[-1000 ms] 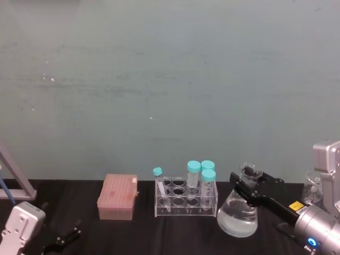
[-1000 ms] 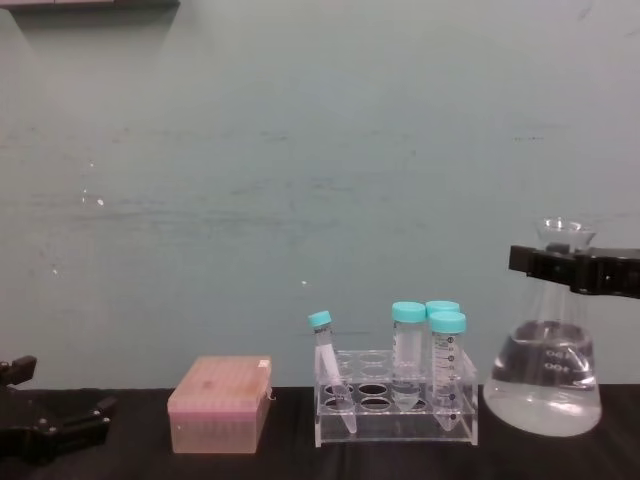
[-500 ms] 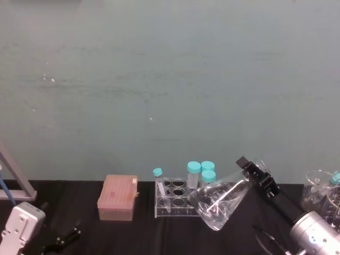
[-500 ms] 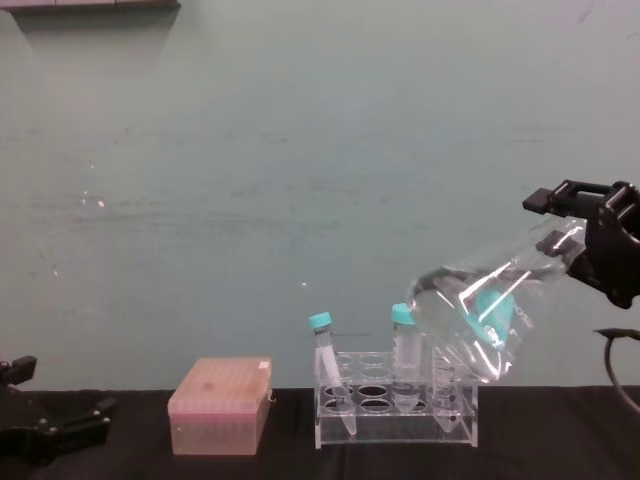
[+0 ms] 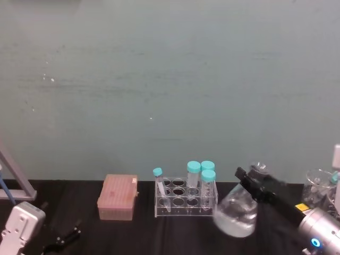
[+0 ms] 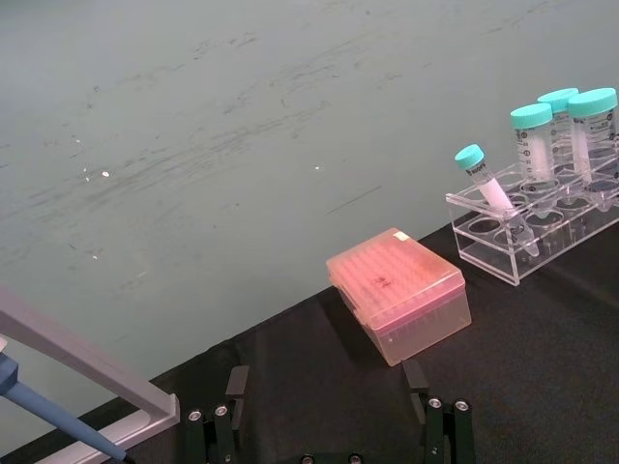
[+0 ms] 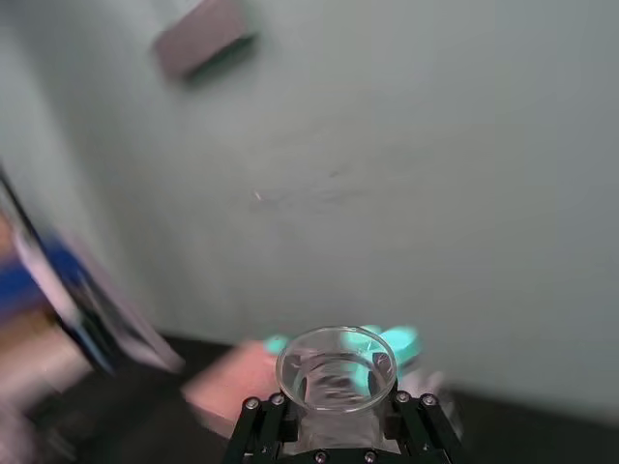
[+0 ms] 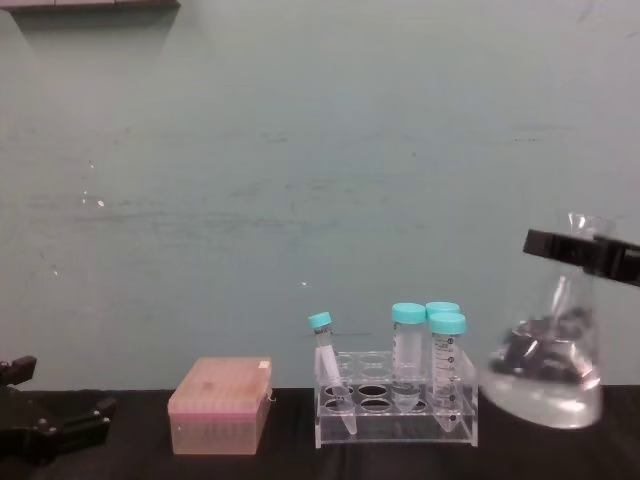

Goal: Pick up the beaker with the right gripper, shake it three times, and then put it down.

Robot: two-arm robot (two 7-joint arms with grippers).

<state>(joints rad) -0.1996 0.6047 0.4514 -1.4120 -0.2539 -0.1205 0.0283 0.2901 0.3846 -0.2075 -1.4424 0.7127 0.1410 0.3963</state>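
**Right gripper clamped on the beaker's neck, low right of frame**

My right gripper [image 5: 254, 180] comes in from the lower right corner of the head view, and its two slim fingers are closed around the narrow neck of the beaker [image 5: 236, 213], just under the flared rim. In the right wrist view the rim sits as an open glass ring at bottom centre. The dark finger mounts stand tight on either side of the neck, with no gap showing between finger and glass.

In the chest view the fingers cross the neck as a black bar at the right edge. The beaker leans, with its rim toward the right edge and its wide base swung left. The liquid inside is ruffled and uneven, not level. The base hangs low over the black table [image 5: 143, 234]. I cannot tell whether it touches.

Just left of the base stands the clear rack [image 5: 186, 201] of teal-capped tubes [image 5: 194, 167], close by but apart from the glass. The pink box [image 5: 118, 197] sits farther left.

My left gripper [image 6: 329, 437] rests in the lower left corner of the head view. Its fingers are spread wide with nothing between them.
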